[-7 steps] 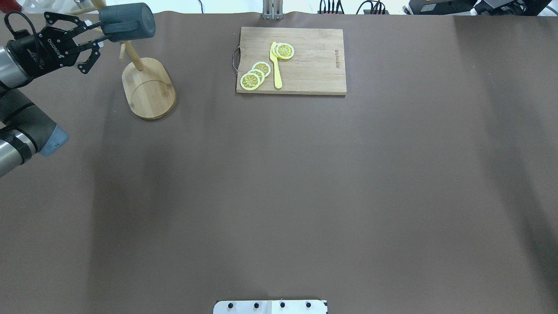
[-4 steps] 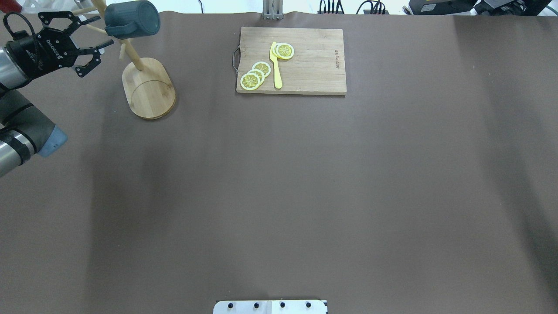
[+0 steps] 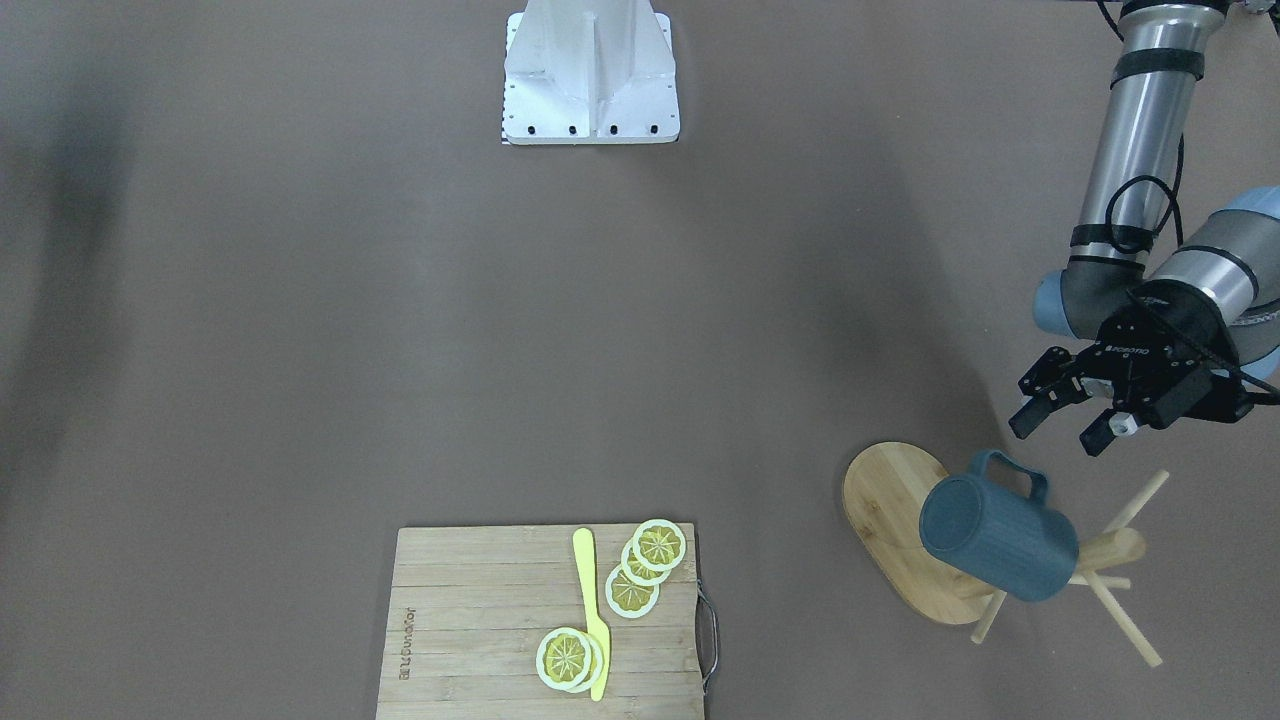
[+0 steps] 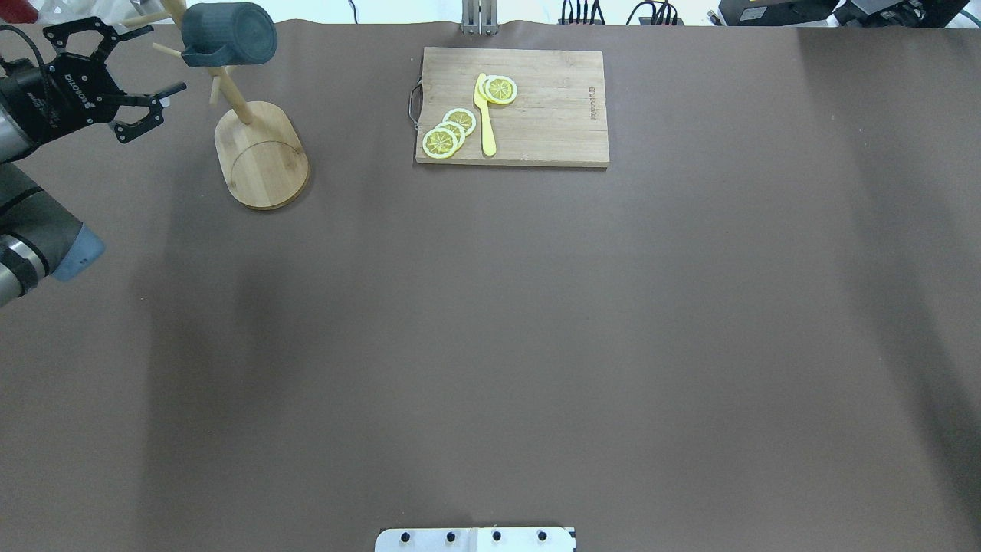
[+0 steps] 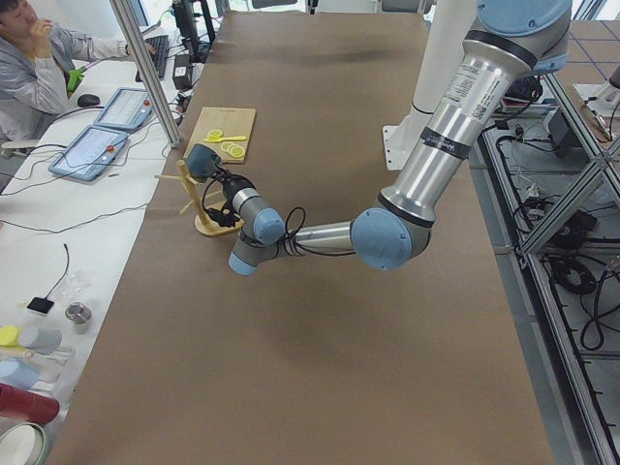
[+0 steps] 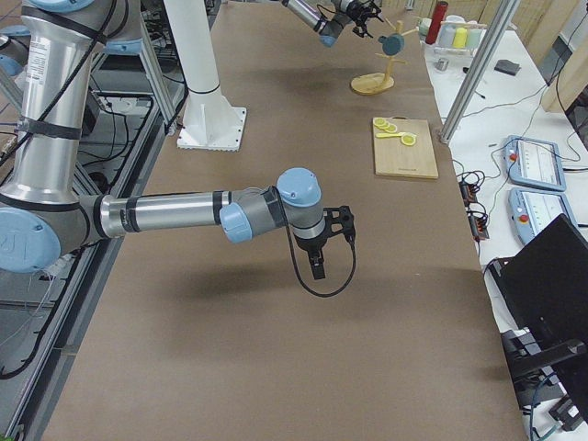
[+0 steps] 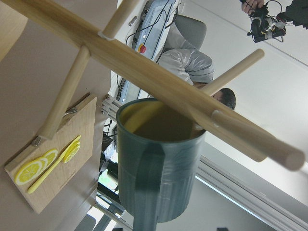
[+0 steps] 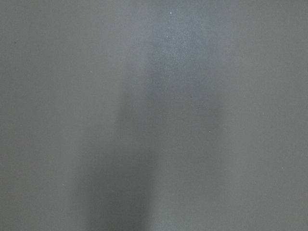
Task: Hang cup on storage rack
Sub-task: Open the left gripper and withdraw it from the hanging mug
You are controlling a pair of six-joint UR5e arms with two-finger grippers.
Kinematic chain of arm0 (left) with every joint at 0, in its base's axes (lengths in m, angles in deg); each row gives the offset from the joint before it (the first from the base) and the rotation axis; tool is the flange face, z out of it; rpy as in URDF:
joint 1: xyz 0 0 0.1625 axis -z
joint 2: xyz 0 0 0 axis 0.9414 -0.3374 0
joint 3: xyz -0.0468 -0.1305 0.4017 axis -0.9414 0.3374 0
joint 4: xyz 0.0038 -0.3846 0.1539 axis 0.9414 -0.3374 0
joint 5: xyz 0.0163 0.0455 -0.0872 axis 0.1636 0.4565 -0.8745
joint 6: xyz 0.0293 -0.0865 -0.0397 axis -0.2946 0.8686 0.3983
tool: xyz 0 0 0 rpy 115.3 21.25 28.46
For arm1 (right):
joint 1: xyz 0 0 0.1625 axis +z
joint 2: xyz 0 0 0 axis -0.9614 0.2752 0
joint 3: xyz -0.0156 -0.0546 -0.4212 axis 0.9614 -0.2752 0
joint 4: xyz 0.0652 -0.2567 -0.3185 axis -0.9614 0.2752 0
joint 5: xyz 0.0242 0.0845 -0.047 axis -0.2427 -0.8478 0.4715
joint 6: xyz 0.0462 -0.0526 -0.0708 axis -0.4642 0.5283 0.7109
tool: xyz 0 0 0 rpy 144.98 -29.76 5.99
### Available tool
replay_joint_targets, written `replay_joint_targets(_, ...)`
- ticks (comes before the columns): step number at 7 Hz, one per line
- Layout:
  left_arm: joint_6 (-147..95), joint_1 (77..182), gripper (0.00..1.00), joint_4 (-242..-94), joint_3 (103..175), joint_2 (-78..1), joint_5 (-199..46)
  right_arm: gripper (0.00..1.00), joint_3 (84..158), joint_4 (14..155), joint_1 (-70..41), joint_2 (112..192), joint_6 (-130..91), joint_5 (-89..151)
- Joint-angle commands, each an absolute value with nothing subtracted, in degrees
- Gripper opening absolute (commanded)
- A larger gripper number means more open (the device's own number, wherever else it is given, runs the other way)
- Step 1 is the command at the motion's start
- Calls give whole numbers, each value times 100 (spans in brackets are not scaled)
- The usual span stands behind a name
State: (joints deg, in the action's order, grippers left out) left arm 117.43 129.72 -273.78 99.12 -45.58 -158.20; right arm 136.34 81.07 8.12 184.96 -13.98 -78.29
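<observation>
The slate-blue ribbed cup (image 4: pixel 234 34) hangs with its mouth over an upper peg of the bamboo storage rack (image 4: pixel 264 157), tilted, with its bottom towards the table's middle. It also shows in the front view (image 3: pixel 995 540) and up close in the left wrist view (image 7: pixel 159 178), its olive inside around a peg. My left gripper (image 4: pixel 149 65) is open and empty, a short way left of the cup and apart from it; it also shows in the front view (image 3: pixel 1058 435). My right gripper (image 6: pixel 322 243) hovers over bare table and shows only in the exterior right view; it is open and empty.
A wooden cutting board (image 4: pixel 529 107) with lemon slices (image 4: pixel 448 132) and a yellow knife (image 4: pixel 485 115) lies at the table's far middle. The robot's white base plate (image 4: pixel 475 539) is at the near edge. An operator sits beyond the far edge.
My left gripper has let go of the cup and drawn back to the left. The cup has swung down and now hangs on the peg by itself.
</observation>
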Motion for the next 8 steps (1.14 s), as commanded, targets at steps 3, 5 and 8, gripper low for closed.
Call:
replay_joint_targets(3, 10485, 13496, 97, -27369, 10682, -3777, -16113, 100, 13621, 8122, 850, 18506, -1398, -7829)
replay_joint_targets(5, 9293, 13951, 97, -27325, 10787, -3637, -16515, 100, 13621, 8114, 859, 18506, -1389, -7794)
replay_joint_targets(8, 7140, 14478, 97, -26143, 11445, -3523, -16822, 100, 13577, 8114, 868, 18471, -1389, -7627)
